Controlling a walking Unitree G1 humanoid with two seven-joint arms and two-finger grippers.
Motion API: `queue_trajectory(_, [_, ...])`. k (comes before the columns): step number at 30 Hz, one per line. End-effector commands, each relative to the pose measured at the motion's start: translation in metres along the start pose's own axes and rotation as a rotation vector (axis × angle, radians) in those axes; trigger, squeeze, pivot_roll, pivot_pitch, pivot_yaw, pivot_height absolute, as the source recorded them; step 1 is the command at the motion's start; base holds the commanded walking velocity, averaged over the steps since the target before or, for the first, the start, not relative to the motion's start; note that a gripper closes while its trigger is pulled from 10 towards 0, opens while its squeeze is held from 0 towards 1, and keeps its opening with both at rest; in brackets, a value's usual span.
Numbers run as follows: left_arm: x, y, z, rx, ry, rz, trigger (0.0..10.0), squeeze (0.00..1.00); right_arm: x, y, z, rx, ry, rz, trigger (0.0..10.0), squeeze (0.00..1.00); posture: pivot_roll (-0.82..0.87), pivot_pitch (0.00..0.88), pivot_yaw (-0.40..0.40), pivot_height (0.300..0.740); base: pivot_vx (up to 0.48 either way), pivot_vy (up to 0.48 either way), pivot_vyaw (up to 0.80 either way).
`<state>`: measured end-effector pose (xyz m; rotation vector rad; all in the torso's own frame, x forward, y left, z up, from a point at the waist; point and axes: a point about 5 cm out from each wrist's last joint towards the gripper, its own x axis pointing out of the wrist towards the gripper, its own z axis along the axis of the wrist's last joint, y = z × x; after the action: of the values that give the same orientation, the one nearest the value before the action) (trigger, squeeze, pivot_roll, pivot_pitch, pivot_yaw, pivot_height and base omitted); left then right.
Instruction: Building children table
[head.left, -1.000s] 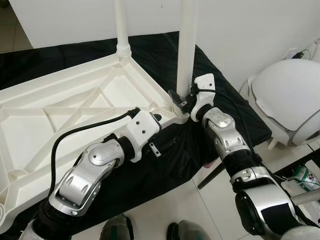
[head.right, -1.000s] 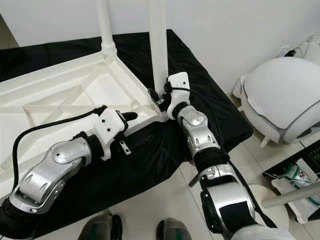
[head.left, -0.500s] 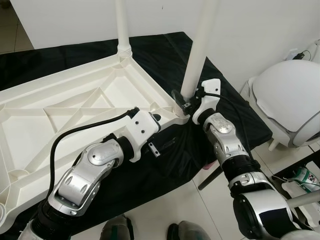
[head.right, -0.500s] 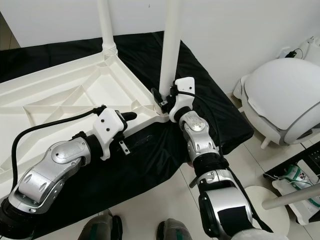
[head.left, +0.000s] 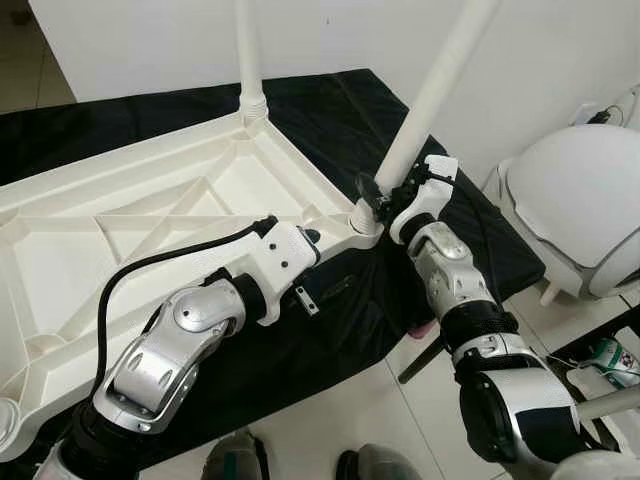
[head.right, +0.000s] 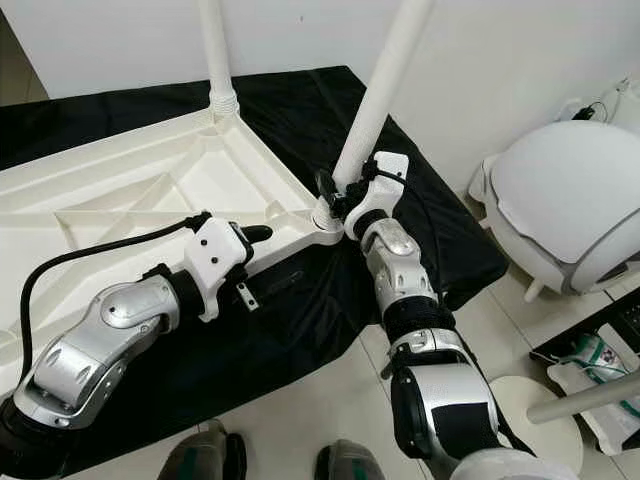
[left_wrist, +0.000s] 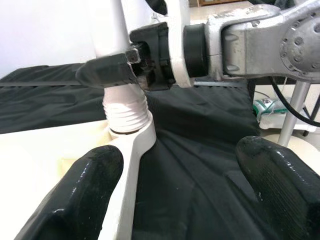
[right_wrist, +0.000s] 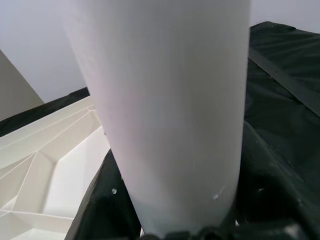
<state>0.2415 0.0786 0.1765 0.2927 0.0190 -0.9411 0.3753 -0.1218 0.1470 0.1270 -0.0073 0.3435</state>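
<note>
An upside-down white plastic table top (head.left: 150, 200) lies on a black cloth (head.left: 330, 110). One white leg (head.left: 247, 50) stands upright in the far corner. A second white leg (head.left: 432, 95) leans to the right from the near right corner socket, where its ribbed base (left_wrist: 125, 112) sits. My right gripper (head.left: 376, 188) is shut on this leg just above the base. My left gripper (left_wrist: 180, 185) is open beside that corner, one of its fingers (left_wrist: 85, 190) by the white rim.
A rounded white appliance (head.left: 580, 200) stands on the tiled floor to the right. A metal pole and small items (head.left: 610, 360) are at the lower right. Two shoes (head.left: 235, 455) show at the bottom edge. A white wall rises behind the table.
The near leg has tipped from upright to leaning right, and my right gripper has swung right with it. My left arm has stayed put.
</note>
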Motion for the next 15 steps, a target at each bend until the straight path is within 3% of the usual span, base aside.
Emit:
queue_trajectory(1, [-0.002,-0.003,0.003,-0.001,-0.006,-0.037,10.0,0.0,-0.012,-0.013,-0.035,0.041,0.171,-0.085,10.0,0.0,0.02,0.036,-0.006,0.74,0.0,0.0,0.0])
queue_trajectory(15, [-0.001,-0.004,0.003,-0.004,-0.007,-0.033,10.0,0.0,0.012,-0.006,-0.003,-0.023,0.195,-0.027,10.0,0.0,0.03,0.039,-0.018,0.74,0.0,0.0,0.0])
